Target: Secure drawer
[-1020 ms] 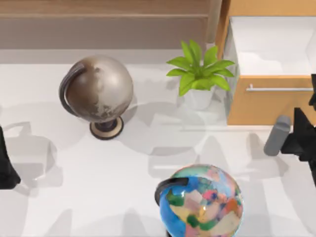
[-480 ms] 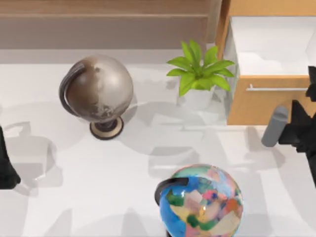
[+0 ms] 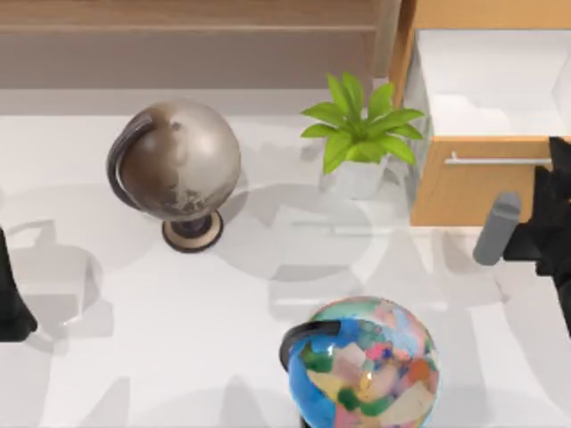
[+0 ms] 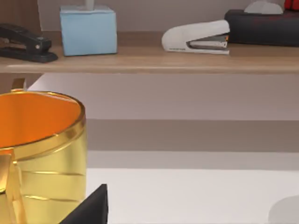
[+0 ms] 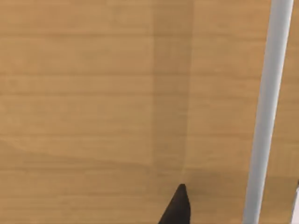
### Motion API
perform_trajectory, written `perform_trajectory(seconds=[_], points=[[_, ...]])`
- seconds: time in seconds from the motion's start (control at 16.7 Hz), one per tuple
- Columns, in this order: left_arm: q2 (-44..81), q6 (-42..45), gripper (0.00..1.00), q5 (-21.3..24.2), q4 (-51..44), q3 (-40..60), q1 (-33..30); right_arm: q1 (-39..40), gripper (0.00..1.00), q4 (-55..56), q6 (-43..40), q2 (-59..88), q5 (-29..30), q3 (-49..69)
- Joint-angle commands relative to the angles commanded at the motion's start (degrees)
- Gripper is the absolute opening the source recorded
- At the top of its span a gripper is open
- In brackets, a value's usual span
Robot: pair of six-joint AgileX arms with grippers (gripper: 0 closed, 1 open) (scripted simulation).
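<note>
The drawer stands pulled out at the table's back right. Its white inner walls are exposed behind the light orange-brown front panel. A thin silver bar handle runs across that panel. My right gripper is at the right edge of the top view, up against the panel near the handle's right end. In the right wrist view the wooden panel is very close, with the handle beside it. My left gripper is parked at the table's left edge.
A potted green plant stands just left of the drawer. A grey-brown globe is at the middle left and a colourful globe at the front centre. A gold mug sits by the left gripper. A wooden ledge runs along the back.
My right arm has moved a little toward the drawer's front panel, and its gripper now overlaps the panel near the handle. The drawer and the left arm have not moved.
</note>
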Motion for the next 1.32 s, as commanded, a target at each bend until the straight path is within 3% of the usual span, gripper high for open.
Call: perform_trajectory(seconds=[0.24,0.3,0.84,1.32], points=[[0.00,0.00,1.00,0.00,0.00,0.00,0.00,0.00,0.02,0.00,0.00,0.00,0.00,0.00],[0.00,0.00,1.00,0.00,0.00,0.00,0.00,0.00,0.00,0.00,0.00,0.00,0.00,0.00],[0.00,0.00,1.00,0.00,0.00,0.00,0.00,0.04,0.00,-0.25,0.18,0.14,-0.02,0.10],[0.00,0.00,1.00,0.00,0.00,0.00,0.00,-3.29,0.00,-8.27,0.07,3.73,-3.25,11.80]])
